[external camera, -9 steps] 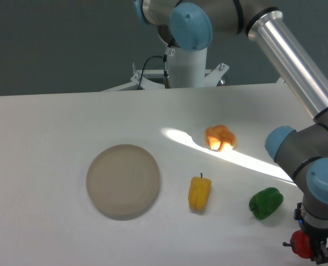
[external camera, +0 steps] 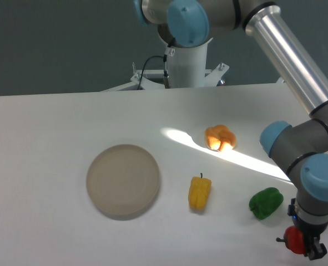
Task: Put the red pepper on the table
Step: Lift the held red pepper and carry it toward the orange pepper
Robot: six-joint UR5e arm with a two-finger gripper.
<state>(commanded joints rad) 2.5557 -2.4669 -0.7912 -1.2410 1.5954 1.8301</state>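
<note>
**Red pepper carried along the table's near right edge**

From the fixed camera, the arm reaches down at the near right corner of the table, and its gripper pinches the red pepper, whose dark stem sticks out to the left. Compared with half a second ago, the wrist, gripper and pepper have shifted a little to the left and slightly up in the frame. I cannot tell whether the pepper touches the tabletop or hangs just above it. My reading is that the pepper is being repositioned, with lowering and release still to come.

Around it, the green pepper lies just beside the gripper, up and to the left; that is the nearest thing to bump if the drift goes on. The yellow pepper lies further left, the orange pepper sits in a bright streak of light beyond, and the round plate is well apart on the left. None of these has moved.
</note>
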